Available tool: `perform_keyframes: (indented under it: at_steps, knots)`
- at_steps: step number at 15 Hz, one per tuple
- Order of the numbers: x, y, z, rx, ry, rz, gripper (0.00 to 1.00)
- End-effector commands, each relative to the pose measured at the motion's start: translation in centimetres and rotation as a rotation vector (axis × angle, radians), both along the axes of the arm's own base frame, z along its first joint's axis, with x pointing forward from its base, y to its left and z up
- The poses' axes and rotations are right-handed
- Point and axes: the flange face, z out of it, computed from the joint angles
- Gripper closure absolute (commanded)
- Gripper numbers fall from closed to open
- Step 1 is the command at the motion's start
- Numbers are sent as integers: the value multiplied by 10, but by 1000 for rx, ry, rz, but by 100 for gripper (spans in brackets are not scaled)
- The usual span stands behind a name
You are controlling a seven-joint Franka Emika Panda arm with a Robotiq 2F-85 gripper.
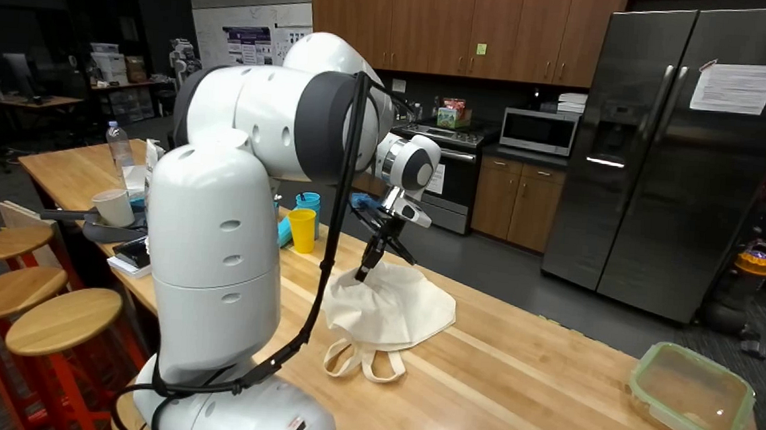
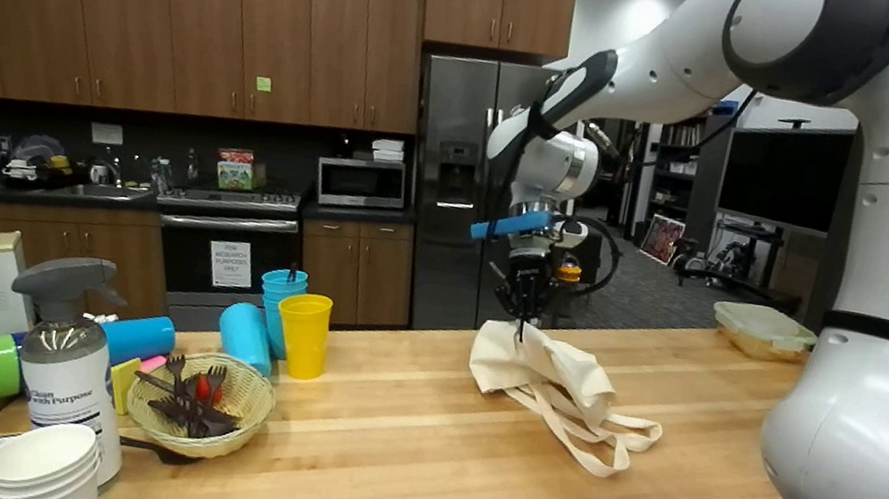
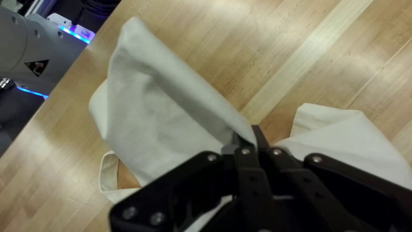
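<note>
Cream canvas tote bag (image 1: 406,311) on a butcher-block table (image 1: 518,400), grasped by one fold.
The gripper (image 3: 250,138) is clenched on the cloth; the bag lies crumpled beneath it, its handles (image 1: 368,362) trailing onto the wood. Apart from it stand a yellow cup (image 2: 303,336), a woven basket (image 2: 259,406) holding dark forks (image 2: 194,411), and a lidded food container (image 1: 693,393).

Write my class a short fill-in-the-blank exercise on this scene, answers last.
The gripper pinches a pale cloth ____ that has looped handles.
The upright cup beside the stacked blue cups is coloured ____.
Dark forks sit in a woven ____.

Answers: bag; yellow; basket.
</note>
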Motion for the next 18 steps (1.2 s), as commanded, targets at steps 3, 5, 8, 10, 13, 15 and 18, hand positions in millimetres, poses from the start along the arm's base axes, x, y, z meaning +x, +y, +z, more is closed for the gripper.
perform_keyframes:
  at_steps: [3, 5, 8, 10, 13, 15, 18]
  knots:
    - [-14, 31, -18, -12, 9, 36, 99]
    - [-21, 43, -30, -14, 15, 56, 99]
    - [-31, 60, -48, -19, 24, 82, 99]
    - [-36, 69, -59, -20, 29, 97, 99]
    - [-44, 79, -73, -22, 34, 113, 99]
    - [-48, 86, -81, -21, 36, 121, 99]
    - [-54, 95, -93, -21, 38, 131, 99]
